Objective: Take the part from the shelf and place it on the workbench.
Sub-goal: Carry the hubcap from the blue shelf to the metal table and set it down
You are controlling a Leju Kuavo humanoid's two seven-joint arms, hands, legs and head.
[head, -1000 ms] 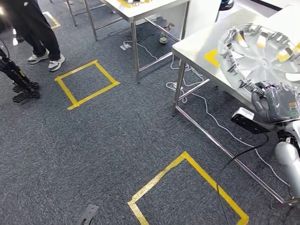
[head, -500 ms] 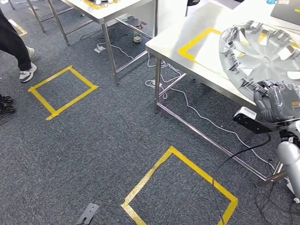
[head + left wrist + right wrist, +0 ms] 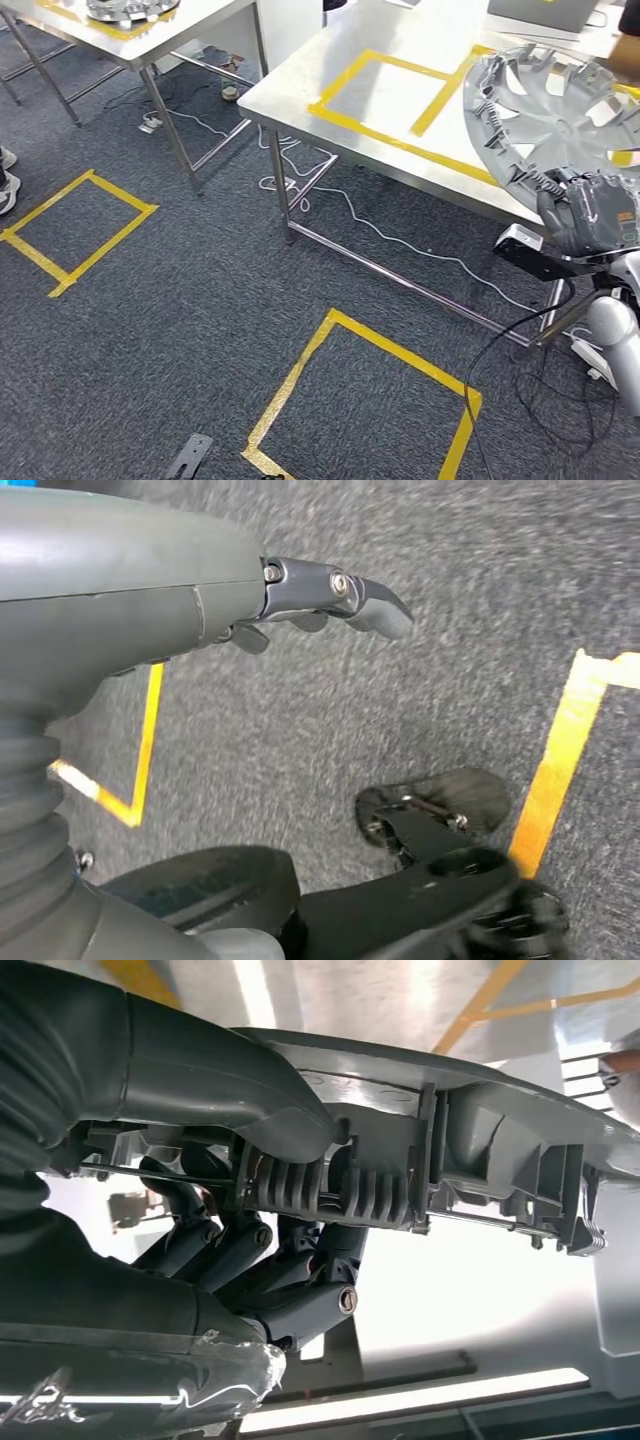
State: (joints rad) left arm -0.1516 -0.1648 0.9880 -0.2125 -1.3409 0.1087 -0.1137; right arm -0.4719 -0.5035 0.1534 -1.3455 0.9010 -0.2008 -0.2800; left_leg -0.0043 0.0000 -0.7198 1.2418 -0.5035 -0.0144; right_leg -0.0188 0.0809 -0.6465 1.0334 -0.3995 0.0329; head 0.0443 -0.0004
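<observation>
The part is a large grey wheel cover, held with its ribbed inner face toward me at the right of the head view. My right hand grips its lower rim; in the right wrist view the thumb lies over the cover's rim and the fingers curl under it. The cover hangs over the front of the steel workbench, whose top is marked with yellow tape rectangles. My left hand hangs over the carpet, fingers straight, holding nothing.
A yellow tape square lies on the carpet in front of me, another to the left. White cables run under the workbench. A second steel table at the back left carries another wheel cover.
The whole view has swung right: the workbench now lies closer and more central, and the person at the left has slid almost out of frame. My right hand keeps its grip on the cover.
</observation>
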